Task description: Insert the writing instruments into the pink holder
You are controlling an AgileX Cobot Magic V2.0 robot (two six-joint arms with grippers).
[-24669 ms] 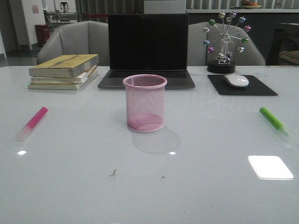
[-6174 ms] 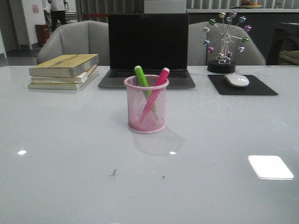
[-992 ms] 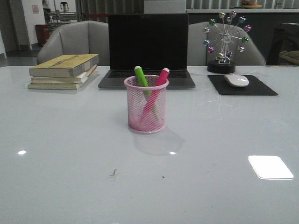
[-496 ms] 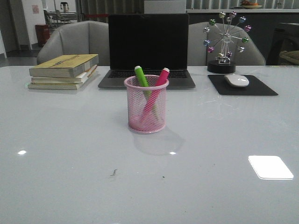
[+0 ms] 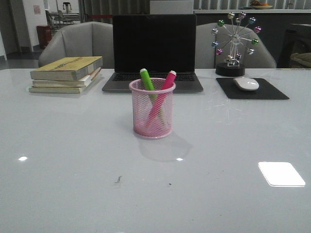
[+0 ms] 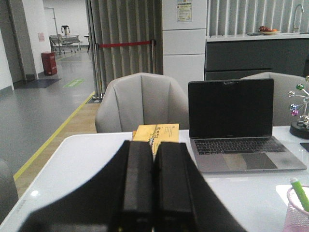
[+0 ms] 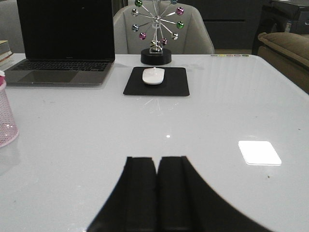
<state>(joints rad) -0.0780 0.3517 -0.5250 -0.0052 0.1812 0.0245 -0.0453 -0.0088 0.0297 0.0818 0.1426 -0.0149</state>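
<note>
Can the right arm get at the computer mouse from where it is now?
Probably yes. The right pincer is shut with nothing in it, and bare table lies between it and the mouse on its black pad. The pink cup stands well off to the side.

**What the views cut off or hide**

Neither arm appears in the front view. In the left wrist view, the pink holder (image 6: 297, 212) is cropped at the corner, with only the green marker (image 6: 300, 192) tip showing. The right wrist view crops the holder (image 7: 6, 118) too. Mesh veils both markers' lower ends.
</note>
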